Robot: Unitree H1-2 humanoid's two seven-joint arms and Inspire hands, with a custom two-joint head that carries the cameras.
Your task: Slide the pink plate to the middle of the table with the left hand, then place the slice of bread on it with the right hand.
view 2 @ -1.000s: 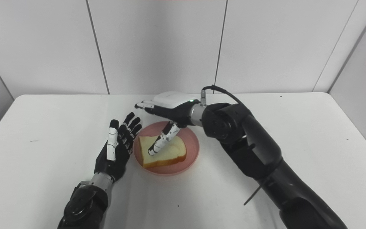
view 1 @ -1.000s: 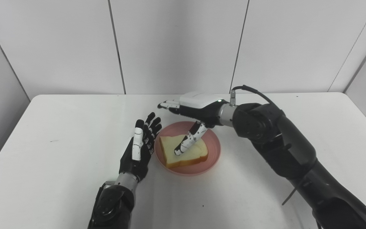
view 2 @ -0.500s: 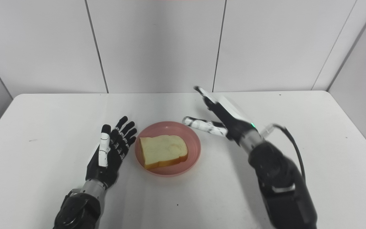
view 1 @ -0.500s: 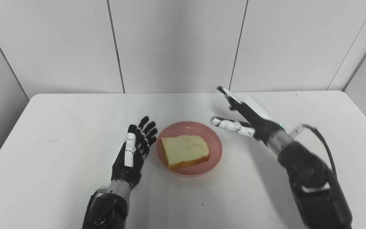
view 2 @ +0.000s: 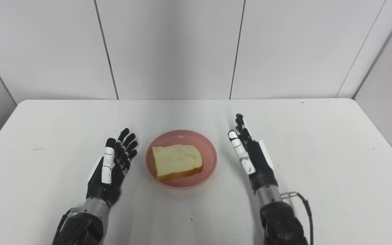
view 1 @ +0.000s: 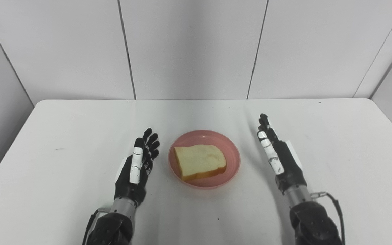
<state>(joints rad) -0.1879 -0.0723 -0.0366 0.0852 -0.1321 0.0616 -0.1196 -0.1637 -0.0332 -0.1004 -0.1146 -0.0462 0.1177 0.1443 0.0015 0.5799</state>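
Note:
The pink plate [view 1: 231,157] sits at the middle of the white table [view 1: 63,136]. The slice of bread [view 1: 199,164] lies flat on it. My left hand [view 1: 135,168] is open and empty, resting on edge just left of the plate, apart from it. My right hand [view 1: 279,158] is open and empty, resting on edge to the right of the plate, apart from it. The same shows in the right eye view, with the plate [view 2: 209,153], the bread [view 2: 177,164], the left hand [view 2: 111,166] and the right hand [view 2: 252,158].
White wall panels [view 1: 189,47] stand behind the table's far edge. Bare tabletop lies to the far left and far right of both hands.
My right hand has let go of the bread, lifted off the plate and drawn back to the right and toward me. My left hand has drawn back slightly. The bread stays on the plate.

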